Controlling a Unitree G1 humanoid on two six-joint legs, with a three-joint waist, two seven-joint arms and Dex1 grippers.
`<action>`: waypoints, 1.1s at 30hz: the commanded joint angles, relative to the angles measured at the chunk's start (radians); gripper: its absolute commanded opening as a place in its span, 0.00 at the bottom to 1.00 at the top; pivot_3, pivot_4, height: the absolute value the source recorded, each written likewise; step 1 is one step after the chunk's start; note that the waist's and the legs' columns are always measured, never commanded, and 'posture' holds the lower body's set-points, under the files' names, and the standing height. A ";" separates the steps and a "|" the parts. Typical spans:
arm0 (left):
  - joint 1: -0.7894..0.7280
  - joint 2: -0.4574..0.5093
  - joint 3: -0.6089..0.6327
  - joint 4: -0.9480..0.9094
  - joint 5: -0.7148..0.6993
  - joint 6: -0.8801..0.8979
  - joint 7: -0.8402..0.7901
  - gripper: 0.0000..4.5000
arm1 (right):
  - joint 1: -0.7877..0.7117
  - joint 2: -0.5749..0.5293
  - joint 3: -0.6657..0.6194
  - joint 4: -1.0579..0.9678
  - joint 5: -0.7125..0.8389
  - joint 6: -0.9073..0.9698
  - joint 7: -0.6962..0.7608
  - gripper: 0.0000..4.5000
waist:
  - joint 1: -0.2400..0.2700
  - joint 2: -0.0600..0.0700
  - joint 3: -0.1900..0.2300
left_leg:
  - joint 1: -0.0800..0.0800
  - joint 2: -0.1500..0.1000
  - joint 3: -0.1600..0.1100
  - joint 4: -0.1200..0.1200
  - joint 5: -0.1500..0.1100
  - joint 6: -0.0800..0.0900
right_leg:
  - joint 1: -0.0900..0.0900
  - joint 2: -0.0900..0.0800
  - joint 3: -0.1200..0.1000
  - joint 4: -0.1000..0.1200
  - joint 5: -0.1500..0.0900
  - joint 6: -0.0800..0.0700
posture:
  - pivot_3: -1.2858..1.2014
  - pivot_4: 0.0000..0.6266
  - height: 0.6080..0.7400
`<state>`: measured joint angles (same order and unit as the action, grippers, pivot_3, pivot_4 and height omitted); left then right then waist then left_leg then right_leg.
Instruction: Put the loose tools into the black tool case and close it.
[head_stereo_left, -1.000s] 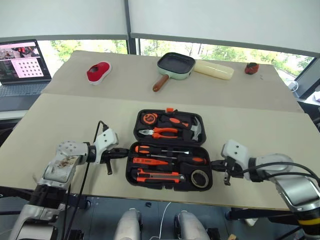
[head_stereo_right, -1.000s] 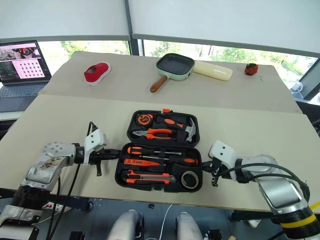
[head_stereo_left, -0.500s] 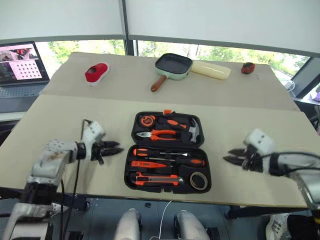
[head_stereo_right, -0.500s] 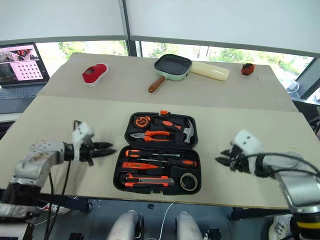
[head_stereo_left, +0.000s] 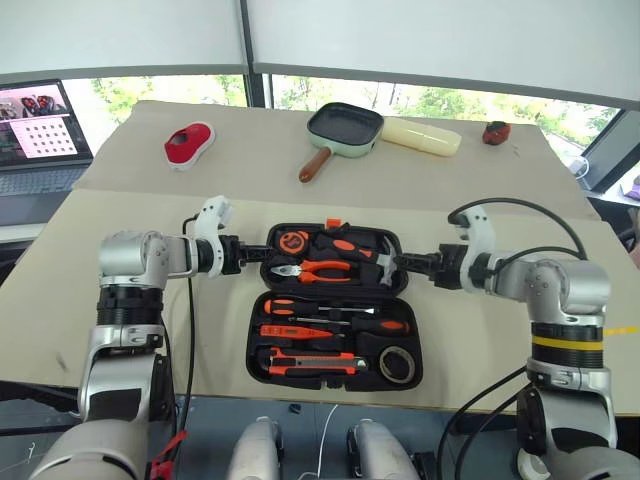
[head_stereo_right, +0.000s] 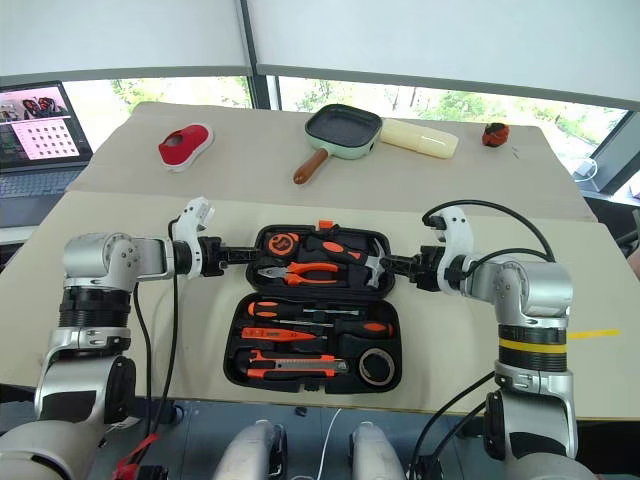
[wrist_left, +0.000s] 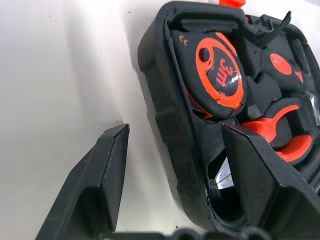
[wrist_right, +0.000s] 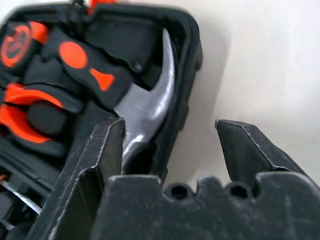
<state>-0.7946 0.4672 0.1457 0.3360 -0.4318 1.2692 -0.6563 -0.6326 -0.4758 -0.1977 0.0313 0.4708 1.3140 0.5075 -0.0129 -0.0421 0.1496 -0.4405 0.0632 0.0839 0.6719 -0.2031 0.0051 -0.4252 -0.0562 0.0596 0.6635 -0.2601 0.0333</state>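
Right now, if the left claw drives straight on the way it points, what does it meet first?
The left claw is open and straddles the side wall of the black tool case, so that rim comes first, with the tape measure behind it. Depth is unclear.

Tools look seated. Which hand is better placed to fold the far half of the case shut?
Neither clearly: probably both. The left hand straddles the far half's left wall of the case, open; the right hand straddles its right wall by the hammer, open. If only one, I'd lean left.

A green square pan (head_stereo_left: 345, 127), a red brush (head_stereo_left: 189, 142) and an open laptop (head_stereo_left: 38, 136) are seen on the far table.
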 joint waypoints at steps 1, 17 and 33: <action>0.030 0.003 0.003 -0.061 -0.021 0.014 0.011 0.47 | -0.012 0.004 -0.012 -0.011 0.005 -0.005 -0.024 0.46 | -0.002 0.000 0.000 | 0.000 0.000 0.000 0.000 0.000 0.000 | 0.000 0.000 0.000 0.000 0.000 0.000 | 0.52 0.24 1.00; 0.122 -0.090 0.084 -0.262 -0.123 -0.109 0.013 0.01 | -0.017 0.042 -0.054 -0.134 0.069 -0.057 -0.039 0.01 | -0.001 0.001 0.000 | 0.002 -0.001 0.000 -0.001 0.000 0.000 | 0.001 -0.001 0.000 0.000 0.000 0.000 | 0.52 0.24 1.00; 0.389 -0.057 -0.018 -0.476 -0.020 -0.664 -0.086 0.01 | 0.373 -0.059 0.109 -0.444 -0.090 -0.628 0.096 0.01 | -0.001 0.001 0.001 | -0.002 -0.003 0.000 -0.012 0.000 -0.001 | -0.001 -0.003 0.000 -0.008 0.001 0.002 | 0.52 0.24 1.00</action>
<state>-0.4135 0.4055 0.1581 -0.0635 -0.4535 0.6639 -0.7117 -0.2844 -0.5327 -0.1362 -0.3315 0.3862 0.7910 0.5438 -0.0142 -0.0415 0.1509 -0.4419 0.0605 0.0842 0.6600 -0.2031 0.0046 -0.4256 -0.0591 0.0597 0.6533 -0.2593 0.0355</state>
